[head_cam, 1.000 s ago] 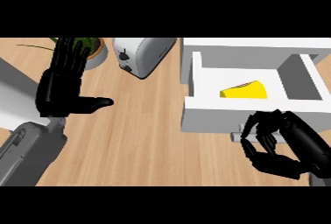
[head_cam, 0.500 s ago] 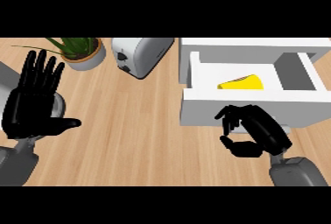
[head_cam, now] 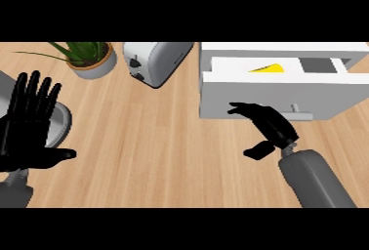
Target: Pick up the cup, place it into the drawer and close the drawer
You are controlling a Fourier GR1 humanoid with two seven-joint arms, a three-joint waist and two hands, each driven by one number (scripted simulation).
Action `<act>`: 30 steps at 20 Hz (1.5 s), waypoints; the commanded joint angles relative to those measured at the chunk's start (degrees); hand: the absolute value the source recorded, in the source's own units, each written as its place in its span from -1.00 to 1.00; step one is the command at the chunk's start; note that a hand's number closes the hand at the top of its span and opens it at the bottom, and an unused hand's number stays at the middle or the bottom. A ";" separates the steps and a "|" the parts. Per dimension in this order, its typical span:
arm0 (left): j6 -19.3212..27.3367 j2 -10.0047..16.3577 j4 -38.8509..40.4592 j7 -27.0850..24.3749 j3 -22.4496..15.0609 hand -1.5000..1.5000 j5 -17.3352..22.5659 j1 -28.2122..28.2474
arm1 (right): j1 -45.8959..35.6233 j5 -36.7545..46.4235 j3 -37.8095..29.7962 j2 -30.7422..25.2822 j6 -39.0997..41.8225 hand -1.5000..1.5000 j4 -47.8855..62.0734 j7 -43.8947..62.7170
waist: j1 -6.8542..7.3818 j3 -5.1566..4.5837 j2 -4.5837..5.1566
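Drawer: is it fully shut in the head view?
No, the drawer stands partly open, and the yellow cup shows in the gap behind its front panel.

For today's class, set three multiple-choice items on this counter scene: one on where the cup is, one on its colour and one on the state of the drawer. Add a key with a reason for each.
1. Where is the cup?
A. in the drawer
B. on a plate
C. in a sink

2. What colour is the cup?
A. red
B. yellow
C. blue

3. How does the drawer stand?
A. fully shut
B. partly open
C. lifted out and turned over

Key:
1 A: the cup lies inside the drawer's box, behind its front panel.
2 B: the part that shows is plain yellow.
3 B: the white front stands out from the cabinet, and the inside still shows.
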 commanded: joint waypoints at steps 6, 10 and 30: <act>-7.24 -0.75 3.61 -0.16 4.33 -1.00 -1.02 1.09 | -17.59 0.17 -7.32 1.67 -2.99 -1.00 28.92 -8.48 | 0.53 0.03 0.22; -10.38 -0.22 4.42 0.24 5.63 -1.00 0.08 1.24 | -24.07 -1.36 -11.25 -0.22 -3.29 -1.00 38.77 -12.81 | 1.33 0.07 0.55; -9.76 -1.78 5.55 1.40 5.29 -1.00 -2.63 -2.76 | -35.64 -1.73 -15.78 -8.17 -0.22 -1.00 53.93 -18.32 | 4.15 0.21 2.00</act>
